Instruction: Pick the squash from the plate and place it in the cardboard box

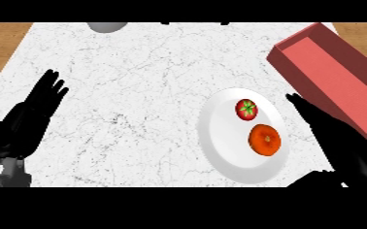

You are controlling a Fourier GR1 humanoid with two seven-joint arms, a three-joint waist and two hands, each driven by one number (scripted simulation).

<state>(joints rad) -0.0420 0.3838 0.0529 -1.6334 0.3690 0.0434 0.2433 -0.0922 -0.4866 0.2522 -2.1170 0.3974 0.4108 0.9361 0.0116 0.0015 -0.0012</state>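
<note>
A white plate [229, 150] lies on the marble counter at the right. On it sit a small red tomato-like fruit with a green stem [246, 109] and, nearer to me, an orange round squash [264, 139]. A reddish box [324, 70] lies tilted at the far right, its long side facing the plate. My right hand [331, 133] is open, fingers straight, between the plate's right rim and the box, touching neither fruit. At the left edge my left hand [32, 114] rests open, fingers pointing up.
A grey round object [108, 26] peeks in at the counter's far edge, top left. Wooden surface [13, 36] shows beyond the counter's left and right corners. White marble counter [136, 102] spreads between the left hand and the plate.
</note>
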